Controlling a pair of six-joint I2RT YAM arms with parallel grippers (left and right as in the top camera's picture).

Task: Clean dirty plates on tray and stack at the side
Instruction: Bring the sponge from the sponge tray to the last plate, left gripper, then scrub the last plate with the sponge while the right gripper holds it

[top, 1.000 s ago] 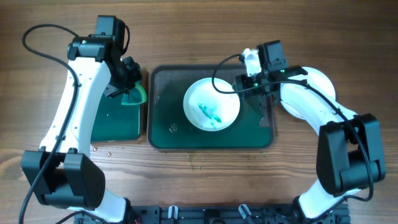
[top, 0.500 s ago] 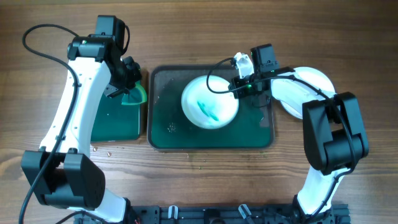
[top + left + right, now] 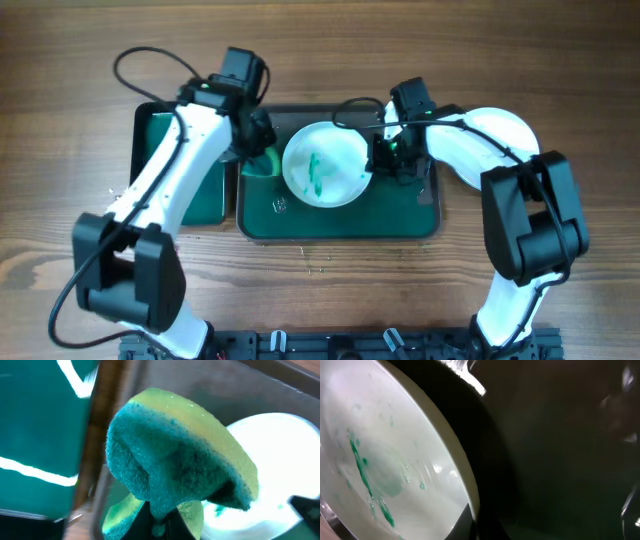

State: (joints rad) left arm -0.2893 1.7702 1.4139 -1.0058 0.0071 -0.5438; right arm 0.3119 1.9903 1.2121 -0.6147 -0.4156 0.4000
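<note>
A white plate (image 3: 325, 165) with teal-green smears lies in the dark green tray (image 3: 340, 222). My right gripper (image 3: 378, 157) is shut on its right rim; in the right wrist view the rim (image 3: 470, 495) runs down between the dark fingers, with smears on the plate (image 3: 380, 470). My left gripper (image 3: 256, 148) is shut on a yellow-green sponge (image 3: 175, 455) with a teal scouring face. It hangs over the tray's left edge, just left of the plate (image 3: 285, 455). The sponge (image 3: 262, 160) hides the left fingertips from above.
A smaller bright-green tray (image 3: 185, 165) lies left of the big tray, partly under my left arm. A white plate (image 3: 515, 128) sits on the wooden table right of the tray, mostly covered by my right arm. A small mark (image 3: 280, 206) shows on the tray floor.
My left arm has swung right from the small tray to the big tray's left edge, carrying the sponge. My right gripper has shut on the plate's rim, and the plate has shifted slightly left.
</note>
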